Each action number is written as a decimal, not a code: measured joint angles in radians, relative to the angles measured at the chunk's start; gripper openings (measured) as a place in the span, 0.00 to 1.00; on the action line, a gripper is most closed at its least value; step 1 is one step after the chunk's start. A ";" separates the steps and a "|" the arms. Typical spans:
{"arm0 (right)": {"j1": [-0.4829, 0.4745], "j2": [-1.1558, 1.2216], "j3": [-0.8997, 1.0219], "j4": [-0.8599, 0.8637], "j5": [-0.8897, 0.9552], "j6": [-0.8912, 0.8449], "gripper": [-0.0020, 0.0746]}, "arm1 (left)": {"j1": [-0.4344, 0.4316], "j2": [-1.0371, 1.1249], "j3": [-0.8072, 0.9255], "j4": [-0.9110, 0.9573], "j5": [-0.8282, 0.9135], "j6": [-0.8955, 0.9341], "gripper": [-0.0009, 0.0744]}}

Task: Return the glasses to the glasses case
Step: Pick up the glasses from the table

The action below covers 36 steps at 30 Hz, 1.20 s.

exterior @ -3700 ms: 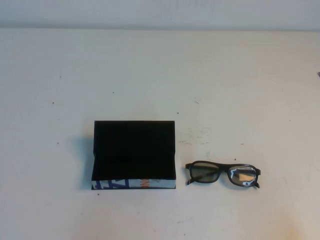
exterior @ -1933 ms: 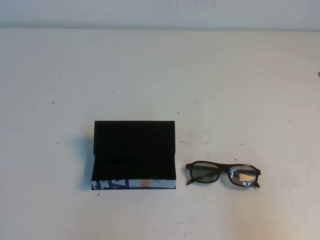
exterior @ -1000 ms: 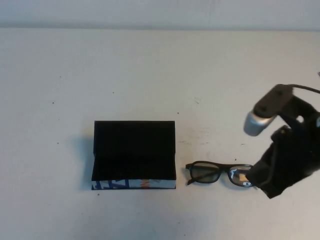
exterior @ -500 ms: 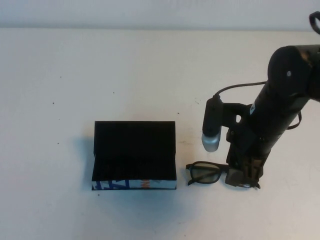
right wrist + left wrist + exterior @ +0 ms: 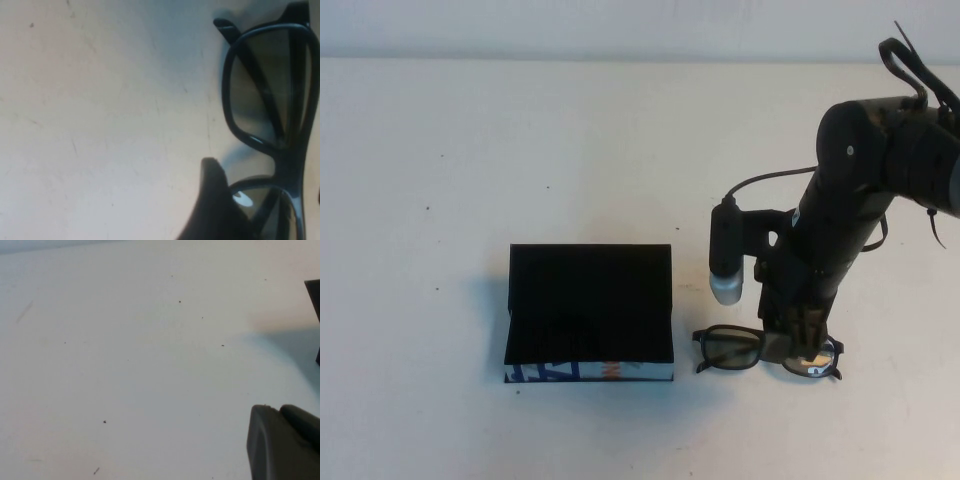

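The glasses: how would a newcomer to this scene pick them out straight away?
On the pale table, find the open black glasses case with its white printed side band. The glasses lie flat just to its right, under the right gripper; the left gripper is elsewhere. They are the only thin dark frame with reflective lenses.

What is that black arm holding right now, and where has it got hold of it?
Nothing yet. The right gripper is open, low over the right lens of the glasses, which lie on the table beside the case. The left gripper holds nothing.
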State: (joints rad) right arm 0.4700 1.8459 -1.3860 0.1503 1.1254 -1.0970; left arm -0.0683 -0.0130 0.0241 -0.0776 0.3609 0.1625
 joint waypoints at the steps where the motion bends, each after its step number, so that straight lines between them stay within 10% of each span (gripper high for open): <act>1: -0.002 0.008 -0.002 0.000 0.000 -0.004 0.53 | 0.000 0.000 0.000 0.000 0.000 0.000 0.01; 36: -0.017 0.090 -0.004 -0.004 -0.066 -0.092 0.59 | 0.000 0.000 0.000 0.000 0.000 0.000 0.01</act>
State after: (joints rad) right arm 0.4534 1.9360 -1.3899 0.1464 1.0593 -1.1888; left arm -0.0683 -0.0130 0.0241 -0.0776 0.3609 0.1625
